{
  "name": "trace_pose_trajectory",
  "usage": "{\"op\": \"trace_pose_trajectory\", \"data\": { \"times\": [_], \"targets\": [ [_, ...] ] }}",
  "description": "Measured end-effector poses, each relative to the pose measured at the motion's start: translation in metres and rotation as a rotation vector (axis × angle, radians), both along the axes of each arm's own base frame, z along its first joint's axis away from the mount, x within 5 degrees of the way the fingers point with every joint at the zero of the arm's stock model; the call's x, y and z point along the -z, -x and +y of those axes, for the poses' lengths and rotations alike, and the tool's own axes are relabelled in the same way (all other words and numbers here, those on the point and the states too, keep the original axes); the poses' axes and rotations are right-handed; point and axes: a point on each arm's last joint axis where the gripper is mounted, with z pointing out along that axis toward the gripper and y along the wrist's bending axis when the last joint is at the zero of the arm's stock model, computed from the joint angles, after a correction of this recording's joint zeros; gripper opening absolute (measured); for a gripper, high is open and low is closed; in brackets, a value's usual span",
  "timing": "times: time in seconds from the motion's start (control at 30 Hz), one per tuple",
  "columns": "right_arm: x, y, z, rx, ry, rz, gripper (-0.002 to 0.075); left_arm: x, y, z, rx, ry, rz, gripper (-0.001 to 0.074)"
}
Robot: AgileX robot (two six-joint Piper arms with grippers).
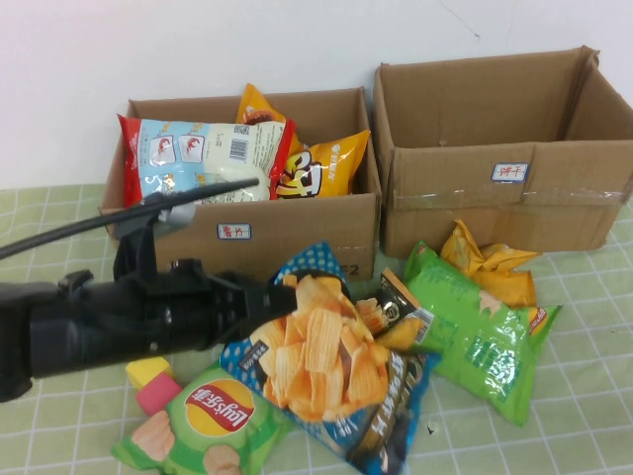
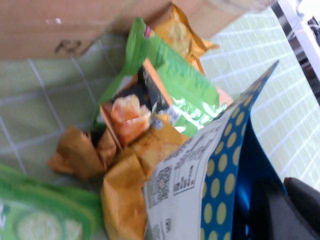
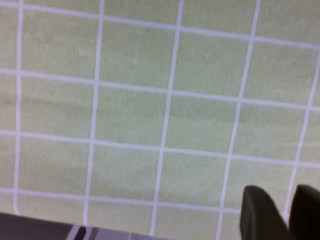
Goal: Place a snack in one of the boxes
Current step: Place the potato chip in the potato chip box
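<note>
Carrying the load well means clearing the front wall of the left box [image 1: 297,223], which already holds snacks, or the empty right box [image 1: 465,188], before letting go. The left gripper [image 1: 279,297] is clamped on the top edge of the blue chip bag [image 1: 326,366], hanging over the pile. The right gripper [image 3: 277,212] hovers over bare checked tablecloth [image 3: 150,100], fingers slightly apart, holding nothing.

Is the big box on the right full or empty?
Empty, as far as shows: only bare cardboard inside the right box, though its floor is hidden. The left box holds snack bags.
</note>
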Motion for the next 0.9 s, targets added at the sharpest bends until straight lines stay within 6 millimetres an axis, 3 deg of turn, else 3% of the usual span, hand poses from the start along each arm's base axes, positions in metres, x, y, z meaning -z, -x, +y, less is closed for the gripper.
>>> {"op": "trace_pose_trajectory", "data": {
  "times": [0.17,0.5,0.7,0.8,0.9],
  "targets": [
    [0.000,-0.002,0.001,-0.001,-0.008,-0.019,0.0143,-0.018,-0.010,-0.002,-0.021,0.032,-0.033,0.0004],
    [0.000,-0.002,0.002,0.004,-0.019,-0.024,0.0143,-0.099,-0.043,-0.004,-0.099,0.102,-0.250,0.0004],
    [0.000,-0.002,0.002,0.007,-0.021,-0.024,0.0143,-0.151,-0.066,0.011,-0.338,0.067,-0.409,0.0004],
    [-0.001,-0.003,0.002,0.007,-0.024,-0.032,0.0143,-0.162,-0.083,0.021,-0.493,0.051,-0.425,0.0004],
    [-0.001,-0.004,0.002,0.006,-0.027,-0.041,0.0143,-0.152,-0.104,0.023,-0.571,0.051,-0.380,0.0003]
  ]
}}
